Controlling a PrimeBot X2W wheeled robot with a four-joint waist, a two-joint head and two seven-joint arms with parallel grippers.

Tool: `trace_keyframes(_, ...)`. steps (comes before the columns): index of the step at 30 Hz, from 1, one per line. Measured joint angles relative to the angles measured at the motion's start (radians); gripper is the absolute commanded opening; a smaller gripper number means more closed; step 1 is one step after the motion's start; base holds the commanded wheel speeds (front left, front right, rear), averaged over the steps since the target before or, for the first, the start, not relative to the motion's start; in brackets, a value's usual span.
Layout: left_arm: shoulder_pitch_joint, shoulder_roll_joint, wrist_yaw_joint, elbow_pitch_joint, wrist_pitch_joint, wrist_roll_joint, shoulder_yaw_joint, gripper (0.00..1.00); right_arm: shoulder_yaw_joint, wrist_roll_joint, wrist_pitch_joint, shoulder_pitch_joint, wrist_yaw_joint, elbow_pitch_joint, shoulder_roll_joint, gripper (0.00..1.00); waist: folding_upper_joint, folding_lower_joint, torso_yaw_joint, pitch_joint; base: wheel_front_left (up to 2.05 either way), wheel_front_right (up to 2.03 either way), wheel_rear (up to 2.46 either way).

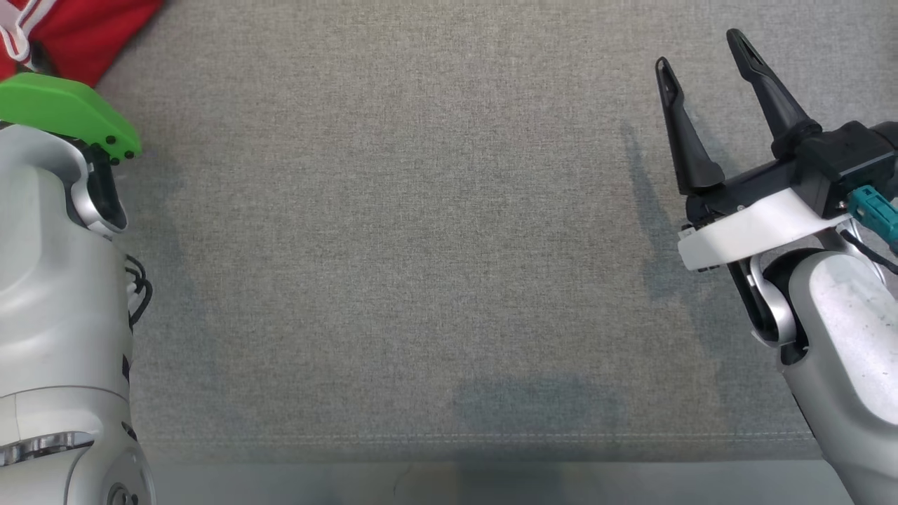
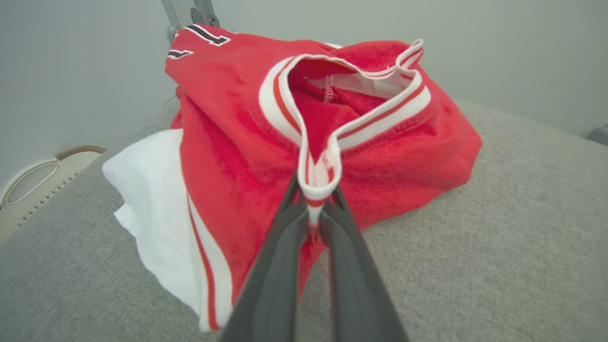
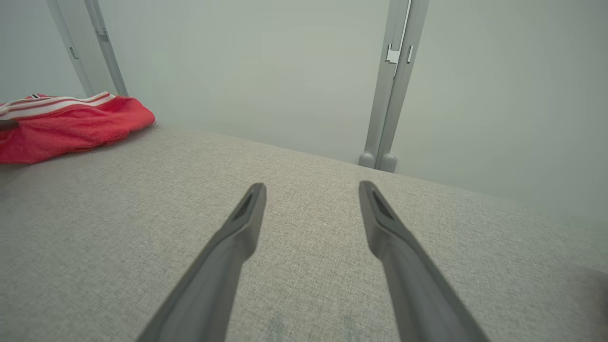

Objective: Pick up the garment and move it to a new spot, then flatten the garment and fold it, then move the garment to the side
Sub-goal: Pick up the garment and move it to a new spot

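The garment (image 2: 237, 156) is a red fleece piece with white and red striped trim and a white part, crumpled in a heap on the grey cloth surface. In the left wrist view my left gripper (image 2: 314, 209) is shut on the striped trim at the garment's near edge. From the head camera the garment (image 1: 84, 35) peeks in at the far left corner, just beyond my left arm's green wrist cover (image 1: 63, 105), which hides the fingers. My right gripper (image 1: 698, 52) hovers open over bare cloth at the far right, holding nothing. It stands open (image 3: 312, 186), the garment (image 3: 71, 126) far off to its left.
The grey cloth table (image 1: 421, 245) spreads wide between my arms, its front edge (image 1: 421, 449) near the bottom. A pale wall with metal posts (image 3: 394, 95) stands behind it. A cream object with a handle cutout (image 2: 38, 175) lies past the table's left edge.
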Motion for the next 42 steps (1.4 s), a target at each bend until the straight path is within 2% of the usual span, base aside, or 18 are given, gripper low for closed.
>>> trace_keyframes(7, 0.0, -0.003, -0.062, -0.032, -0.13, -0.014, -0.002, 0.0, -0.001, 0.036, -0.045, 0.024, -0.002, 0.057, 0.032, 1.0, 0.0, 0.0, -0.004, -0.061, 0.0, 0.0, 0.0)
trace_keyframes(14, -0.009, -0.014, -0.133, -0.087, -0.132, 0.012, -0.069, 0.0, -0.004, 0.057, -0.086, 0.066, -0.003, 0.123, 0.062, 1.0, 0.0, 0.0, -0.014, -0.142, 0.0, 0.0, 0.0)
trace_keyframes(15, -0.009, -0.014, -0.133, -0.087, -0.132, 0.012, -0.069, 0.0, -0.004, 0.057, -0.086, 0.066, -0.003, 0.123, 0.062, 1.0, 0.0, 0.0, -0.014, -0.142, 0.0, 0.0, 0.0)
trace_keyframes(21, -0.018, -0.06, -0.214, -0.131, -0.132, 0.014, -0.133, 0.0, -0.001, 0.078, -0.103, 0.102, -0.003, 0.17, 0.098, 1.0, 0.0, 0.0, -0.036, -0.22, 0.0, 0.0, 0.0)
trace_keyframes(28, 0.035, -0.07, -0.23, -0.135, -0.132, -0.014, -0.214, 0.0, 0.016, 0.099, -0.112, 0.16, -0.004, 0.232, 0.123, 1.0, 0.0, 0.0, -0.091, -0.308, 0.0, 0.0, 0.0)
trace_keyframes(30, 0.08, -0.069, -0.232, -0.119, -0.132, -0.032, -0.251, 0.0, 0.029, 0.104, -0.112, 0.179, -0.003, 0.243, 0.131, 1.0, 0.0, -0.0001, -0.114, -0.329, 0.0, 0.0, 0.0)
trace_keyframes(34, 0.135, -0.055, -0.244, -0.112, -0.127, -0.172, -0.403, 0.0, 0.051, 0.107, -0.112, 0.194, -0.001, 0.244, 0.148, 1.0, 0.0, -0.0001, -0.17, -0.363, 0.0, 0.0, 0.0)
trace_keyframes(38, 0.14, -0.055, -0.245, -0.178, -0.116, -0.272, -0.546, 0.0, 0.065, 0.112, -0.112, 0.194, 0.008, 0.244, 0.154, 1.0, 0.0001, 0.0, -0.231, -0.384, 0.0, 0.0, 0.0)
trace_keyframes(42, 0.14, -0.054, -0.245, -0.251, -0.096, -0.327, -0.664, 0.0, 0.077, 0.112, -0.112, 0.194, 0.017, 0.244, 0.163, 1.0, 0.0, -0.0001, -0.293, -0.393, 0.0, 0.0, 0.0)
